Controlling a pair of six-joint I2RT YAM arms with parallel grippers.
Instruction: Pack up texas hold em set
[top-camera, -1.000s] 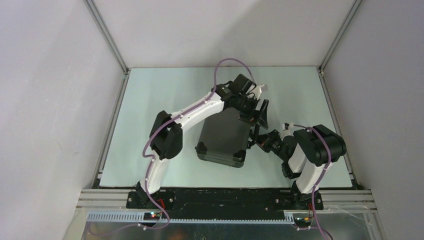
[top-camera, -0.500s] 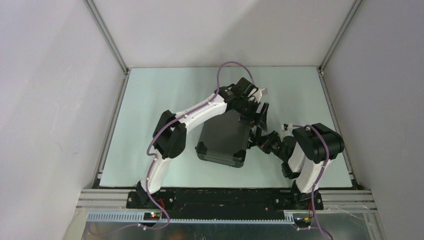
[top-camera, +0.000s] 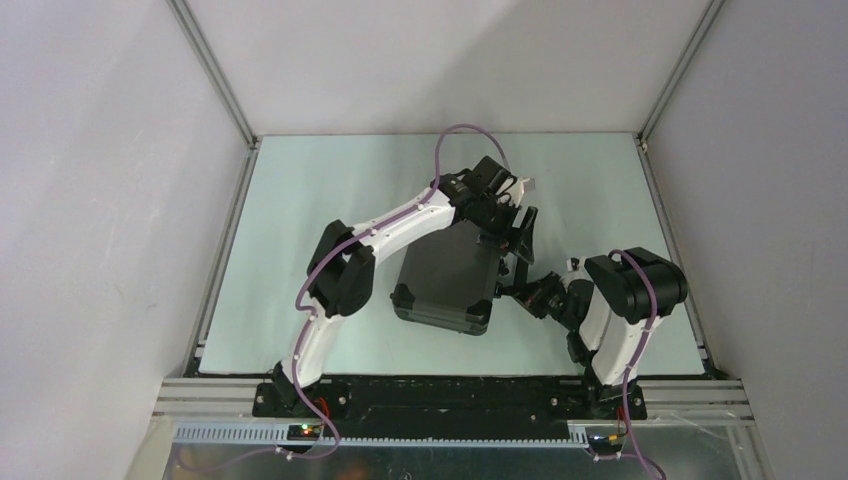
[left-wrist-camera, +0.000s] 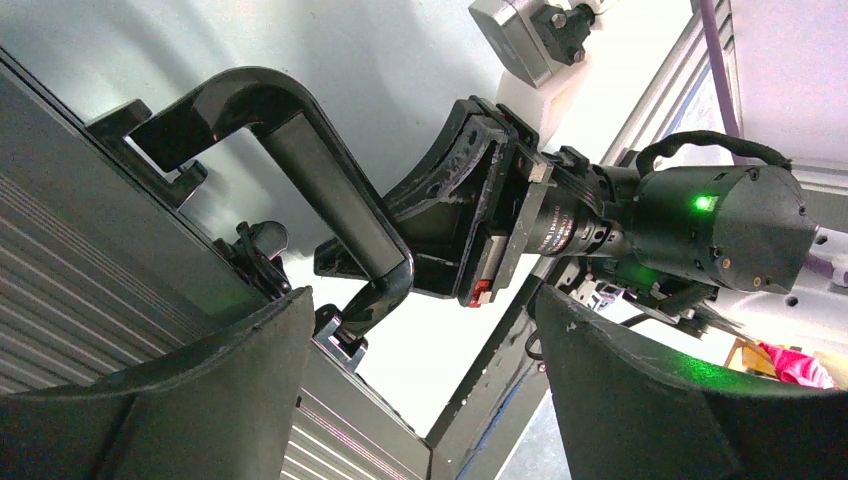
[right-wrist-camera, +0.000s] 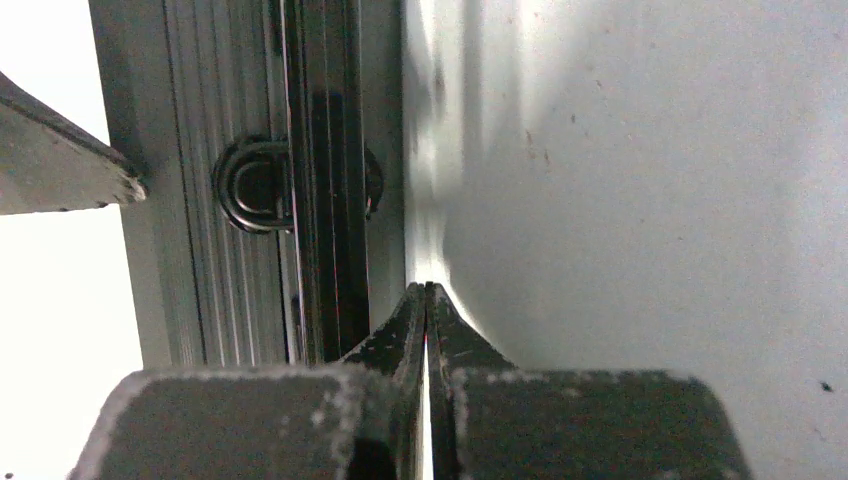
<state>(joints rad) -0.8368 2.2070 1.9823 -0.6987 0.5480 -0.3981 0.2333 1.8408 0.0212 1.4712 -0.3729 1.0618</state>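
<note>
Closed briefcase (top-camera: 445, 280) lies on the table (top-camera: 300, 200), long axis near to far; its right-side handle (left-wrist-camera: 330, 190) sits just ahead of the left jaws, which stand apart. Right jaws, pressed together, point there too.

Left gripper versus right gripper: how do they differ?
The left gripper stands open, fingers wide apart above the case handle; the right gripper is shut, fingertips pressed together. The left points down over the case; the right reaches in low from the side. Both sit at the case's handle edge, gripping nothing.
</note>
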